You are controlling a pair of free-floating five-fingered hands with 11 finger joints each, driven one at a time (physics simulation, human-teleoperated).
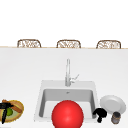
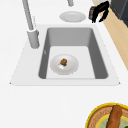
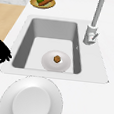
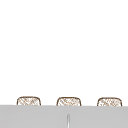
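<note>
White plate (image 2: 64, 64) with brown morsel (image 2: 63, 61)

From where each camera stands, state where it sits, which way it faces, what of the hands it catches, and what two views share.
Front view: faces the sink head-on; left hand at the basket, right hand beside the jar.
Left side view: looks along the sink from its left; a hand at the far end.
Right side view: looks from the right; a hand at the edge.
Upper view: faces above the sink, chair backs.
Both side views share the small plate in the basin.
</note>
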